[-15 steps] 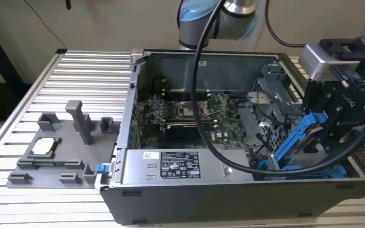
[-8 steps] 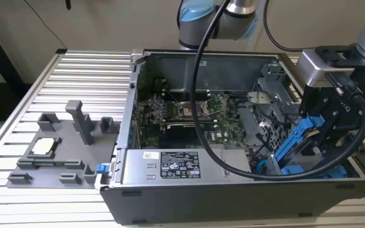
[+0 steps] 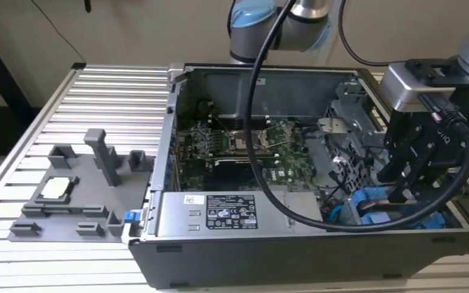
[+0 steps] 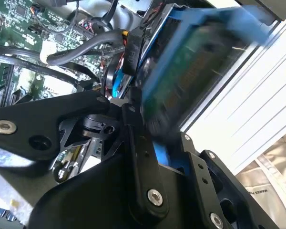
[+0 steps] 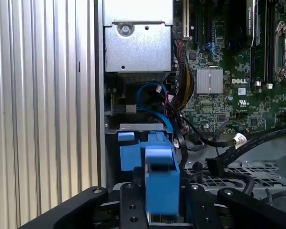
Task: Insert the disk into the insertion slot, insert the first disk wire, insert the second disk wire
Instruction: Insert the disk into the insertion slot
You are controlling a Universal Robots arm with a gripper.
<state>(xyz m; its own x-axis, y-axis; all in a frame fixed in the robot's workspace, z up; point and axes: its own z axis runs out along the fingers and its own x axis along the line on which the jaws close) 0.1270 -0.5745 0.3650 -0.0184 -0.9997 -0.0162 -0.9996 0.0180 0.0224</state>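
My gripper [image 3: 399, 194] hangs over the front corner of the open computer case [image 3: 218, 244] on the exterior view's right. It is shut on the disk [image 5: 161, 183], which I see edge-on as a blue carrier between the black fingers [image 5: 131, 206]. In the second wrist view the disk [image 4: 200, 71] is tilted, with its greenish underside framed in blue. Just below it lies the insertion slot [image 5: 131, 153], a grey metal bay with blue rails. The disk's lower end is at the slot's mouth; how deep it sits is hidden. A blue wire [image 5: 150, 90] and a black wire with a plug [image 5: 214, 167] lie loose beside the bay.
The green board [image 3: 243, 146] fills the case floor, with the grey power-supply box [image 3: 218, 213] along the front wall. A black cable [image 3: 259, 122] from the arm droops across the case. A grey fixture plate [image 3: 71, 189] with posts stands on the ribbed table at the exterior view's left.
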